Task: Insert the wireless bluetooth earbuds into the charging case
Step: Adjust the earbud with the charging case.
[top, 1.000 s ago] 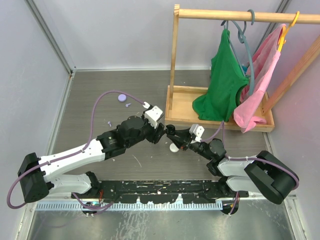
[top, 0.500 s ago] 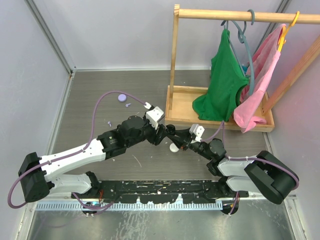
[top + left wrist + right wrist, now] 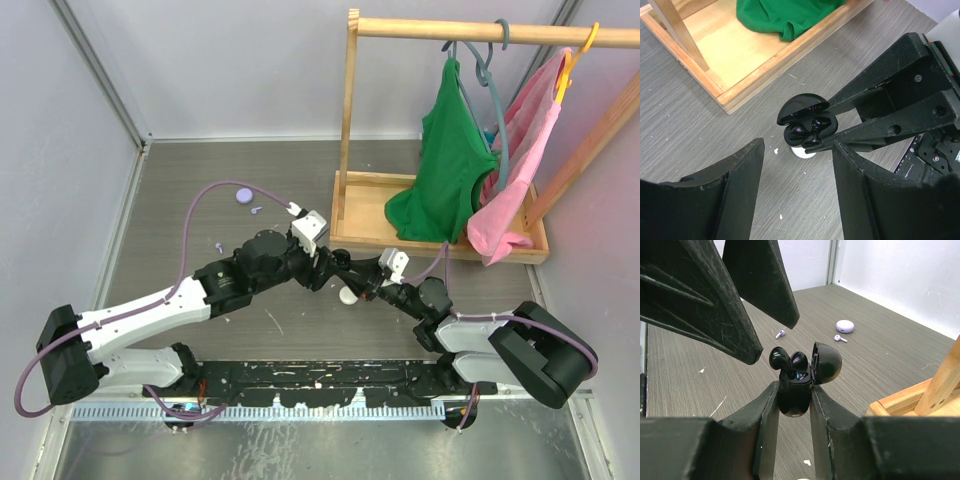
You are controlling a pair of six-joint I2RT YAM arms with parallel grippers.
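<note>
Right up close, the right gripper (image 3: 794,390) has its two matte black fingers pinched on the lower shell of the black charging case (image 3: 793,399), a glossy rounded pebble held above the table with its domed lid (image 3: 826,362) hinged open. Two black earbuds (image 3: 779,358) sit side by side in its wells, their shiny rounded heads showing above the rim. Facing it is the left gripper (image 3: 797,146), its broad scuffed fingers spread apart and holding nothing, their tips just beside the case but apart from it. Directly below the held case, a white round case (image 3: 804,153) lies flat on the grey wood-grain table (image 3: 200,180), which is flecked with small white chips. Just behind the case runs the straight pale edge of the wooden tray (image 3: 790,55), so room is tight on that side. Further out to the left the table is open, and there lie a smooth lilac case (image 3: 845,326), a lilac earbud (image 3: 840,338) just beside it and a second lilac earbud (image 3: 780,333) a little apart. At the back right the wooden rack (image 3: 440,30) carries a green garment (image 3: 445,170) and a pink garment (image 3: 520,170) on hangers.
</note>
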